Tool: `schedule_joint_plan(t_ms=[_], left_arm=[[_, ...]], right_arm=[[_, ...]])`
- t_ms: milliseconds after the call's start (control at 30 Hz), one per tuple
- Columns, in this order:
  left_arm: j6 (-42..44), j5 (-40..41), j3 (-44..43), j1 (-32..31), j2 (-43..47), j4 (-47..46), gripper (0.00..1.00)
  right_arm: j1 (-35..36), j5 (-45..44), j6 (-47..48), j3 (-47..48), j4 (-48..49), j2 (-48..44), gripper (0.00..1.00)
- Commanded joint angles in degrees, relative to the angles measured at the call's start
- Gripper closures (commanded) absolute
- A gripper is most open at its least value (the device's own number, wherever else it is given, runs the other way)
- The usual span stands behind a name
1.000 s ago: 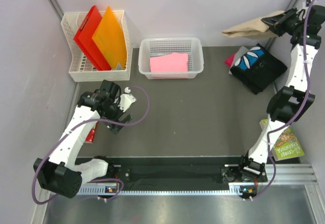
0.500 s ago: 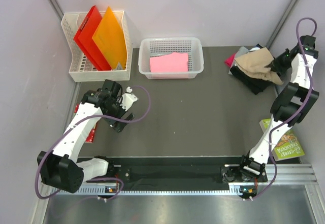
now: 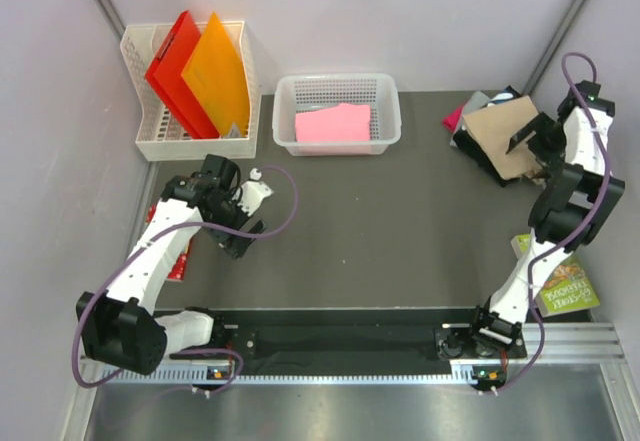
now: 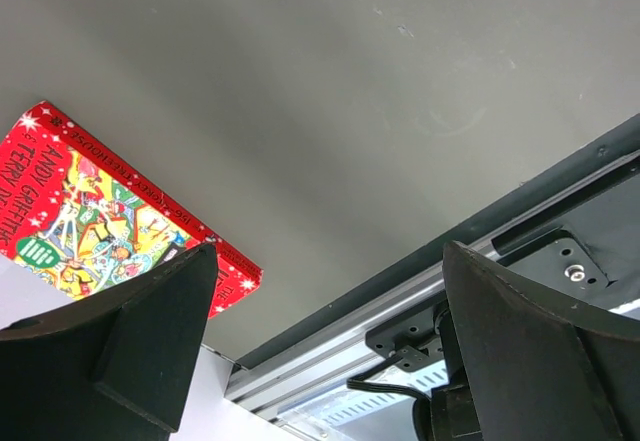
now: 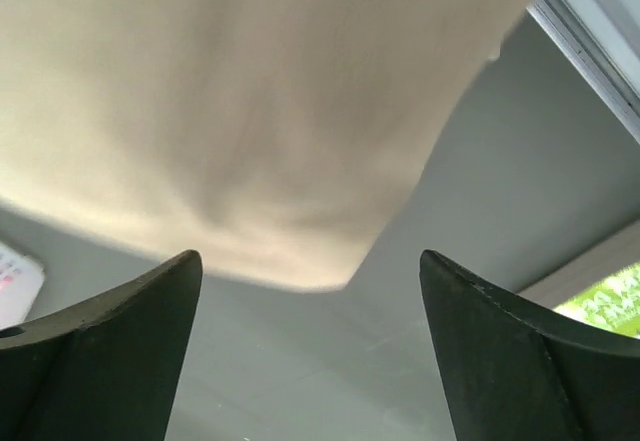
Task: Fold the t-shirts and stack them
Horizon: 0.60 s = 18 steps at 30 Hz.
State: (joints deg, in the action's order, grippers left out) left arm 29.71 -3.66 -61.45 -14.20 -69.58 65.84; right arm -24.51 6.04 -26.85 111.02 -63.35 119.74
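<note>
Top external view puts the soft tan cloth t-shirt (image 3: 503, 133) atop the black printed cloth tee (image 3: 466, 145), far right, with the right gripper (image 5: 308, 261), 2 fingers spread, seemingly clear: lift straight off, no dragging.

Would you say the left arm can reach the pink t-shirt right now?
Probably yes: the pink t-shirt lies uncovered in the open-topped basket, and nothing stands between it and the left end effector.
</note>
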Motion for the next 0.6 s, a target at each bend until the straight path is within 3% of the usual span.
schedule_joint_plan(t_ms=[0, 100, 267, 400, 567], left_arm=[[0.43, -1.96, -1.3, 0.49, 0.94, -0.72, 0.01], [0.26, -2.23, -2.88, 0.57, 1.29, 0.07, 0.01], [-0.01, -1.88, -5.25, 0.75, 1.38, 1.13, 0.01], [-0.71, -1.7, -5.87, 0.92, 1.47, 1.57, 0.01], [-1.85, -1.0, -4.82, 1.1, 3.13, 0.35, 0.01]], right_arm=[[1.31, -0.6, -2.06, 1.48, -0.28, -14.0, 0.07], [2.01, -0.33, -3.12, 0.43, -0.89, -16.82, 0.0], [2.45, 3.34, -3.29, -1.42, 3.31, -18.15, 0.0], [2.63, 11.96, -4.26, 1.03, 9.81, -11.48, 0.0], [2.72, 23.64, -5.76, 2.27, 24.57, -1.91, 0.08]])
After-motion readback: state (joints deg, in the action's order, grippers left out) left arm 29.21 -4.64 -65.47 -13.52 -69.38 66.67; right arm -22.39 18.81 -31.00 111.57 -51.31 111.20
